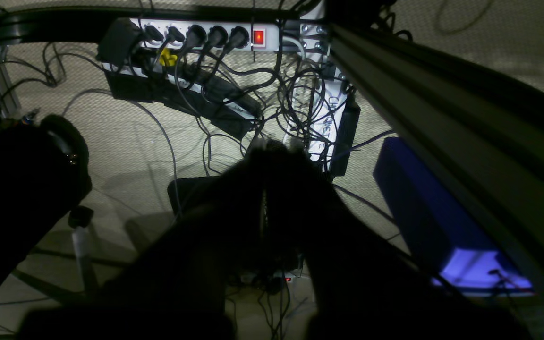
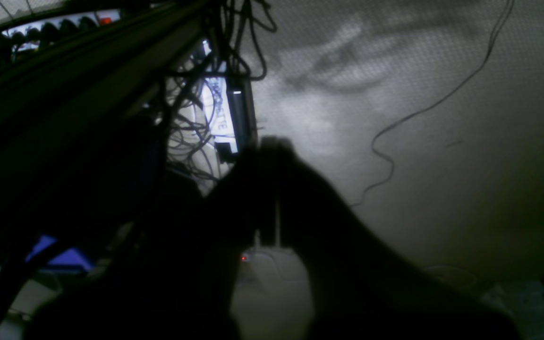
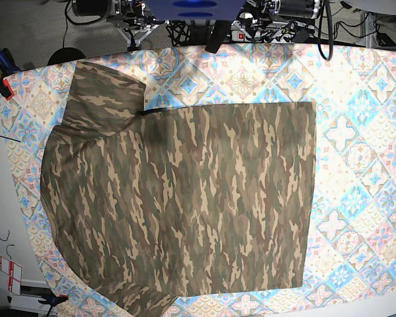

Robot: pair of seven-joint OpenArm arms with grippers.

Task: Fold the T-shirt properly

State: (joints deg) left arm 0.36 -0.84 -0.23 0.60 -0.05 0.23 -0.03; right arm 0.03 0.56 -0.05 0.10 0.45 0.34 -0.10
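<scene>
Since the T-shirt [image 3: 184,205] lies spread flat across the tablecloth [image 3: 363,132], stopping short of its left edge, it looks light and limp; pinch hem corners. Both grippers, left [image 1: 265,146] and right [image 2: 272,141], hang pressed together, empty.

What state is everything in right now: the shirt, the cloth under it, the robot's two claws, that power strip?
T-shirt: spread flat on the table, unfolded, one sleeve lying out at the upper left corner.
Tablecloth: lying flat under the shirt.
Left gripper: shut, empty, off the table, over the floor cables.
Right gripper: shut, empty, also pointed at the floor.
Power strip: red switch lit, plugs in.
</scene>
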